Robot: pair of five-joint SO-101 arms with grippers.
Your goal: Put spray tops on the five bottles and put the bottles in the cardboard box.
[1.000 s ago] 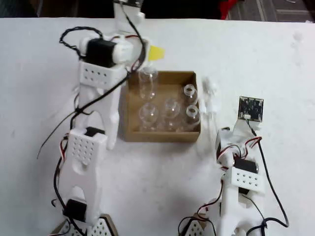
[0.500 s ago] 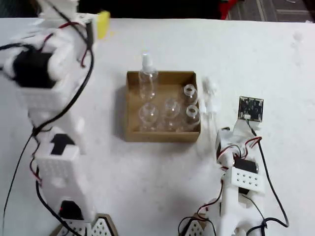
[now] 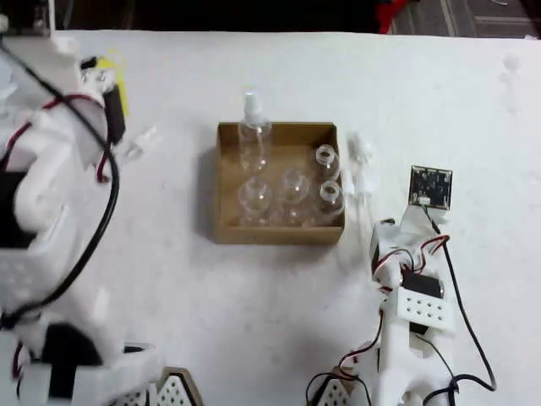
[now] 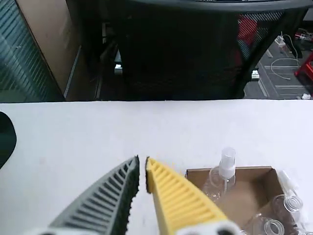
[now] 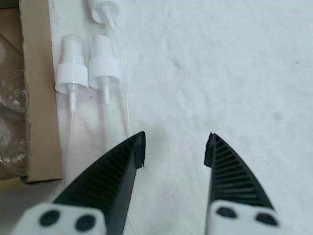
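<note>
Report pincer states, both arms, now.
Left pincer: closed, holding nothing.
Right pincer: open, empty, beside the loose spray tops.

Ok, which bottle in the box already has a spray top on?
The bottle in the far left corner of the box: a white spray top sits on its neck, while the other four have bare, open necks.
</note>
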